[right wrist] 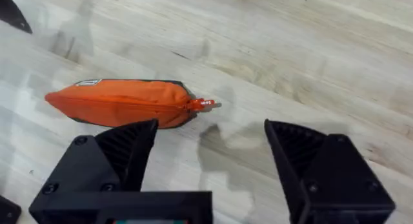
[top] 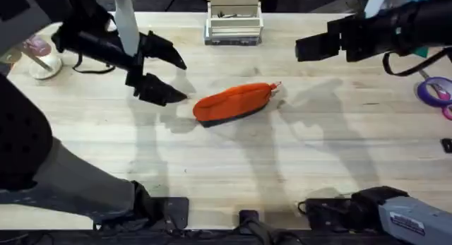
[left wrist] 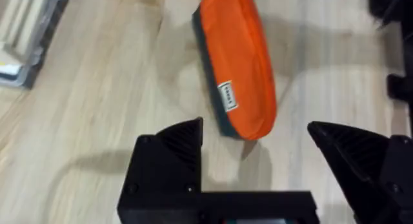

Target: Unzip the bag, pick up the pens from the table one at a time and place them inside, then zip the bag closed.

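The bag lies mid-table, apparently zipped. Left gripper hovers just beside its blunt end, 2 fingers spread wide. Right gripper, beyond the pull, also gapes wide, empty.

Black arms, seemingly matte tools.

Far end of the soft orange pouch with dark base strip cut off by the left wrist picture's edge. Small white label on its side too small to read. Zipper line behind the small orange pull looks done up. Purple ring-shaped item, well right of the pouch, blurred and clipped at the overhead edge.
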{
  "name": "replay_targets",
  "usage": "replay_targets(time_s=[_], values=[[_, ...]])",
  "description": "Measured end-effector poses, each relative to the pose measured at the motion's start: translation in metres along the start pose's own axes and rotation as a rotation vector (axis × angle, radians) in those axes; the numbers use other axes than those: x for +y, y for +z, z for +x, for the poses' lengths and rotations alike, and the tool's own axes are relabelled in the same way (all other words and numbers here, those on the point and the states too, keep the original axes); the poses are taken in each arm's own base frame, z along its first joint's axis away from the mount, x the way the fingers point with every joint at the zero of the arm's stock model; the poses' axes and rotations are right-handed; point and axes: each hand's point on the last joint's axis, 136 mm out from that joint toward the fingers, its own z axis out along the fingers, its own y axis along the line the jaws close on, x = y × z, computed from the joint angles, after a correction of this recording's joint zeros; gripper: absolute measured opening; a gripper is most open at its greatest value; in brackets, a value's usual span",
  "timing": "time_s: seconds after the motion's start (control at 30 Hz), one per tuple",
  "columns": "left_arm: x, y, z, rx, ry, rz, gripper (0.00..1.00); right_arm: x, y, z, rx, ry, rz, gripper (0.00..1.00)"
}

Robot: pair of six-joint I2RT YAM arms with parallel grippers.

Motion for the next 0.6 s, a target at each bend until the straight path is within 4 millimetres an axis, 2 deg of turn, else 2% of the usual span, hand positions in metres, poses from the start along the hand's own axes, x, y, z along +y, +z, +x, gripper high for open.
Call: replay_targets(time_s=[0.17,0.37,0.5,0.6], values=[[0.014,-0.011,-0.001,0.068,-0.005,-0.052,0.998,0.000,0.000,0.000,0.000,0.000,0.000,0.998],[0.028,-0.028,-0.013,0.115,-0.034,-0.122,0.998,0.000,0.000,0.000,0.000,0.000,0.000,0.998],[0.027,-0.039,-0.024,0.137,-0.019,-0.168,0.998,0.000,0.000,0.000,0.000,0.000,0.000,0.998],[0.017,-0.046,-0.036,0.153,0.021,-0.200,0.998,0.000,0.000,0.000,0.000,0.000,0.000,0.998]])
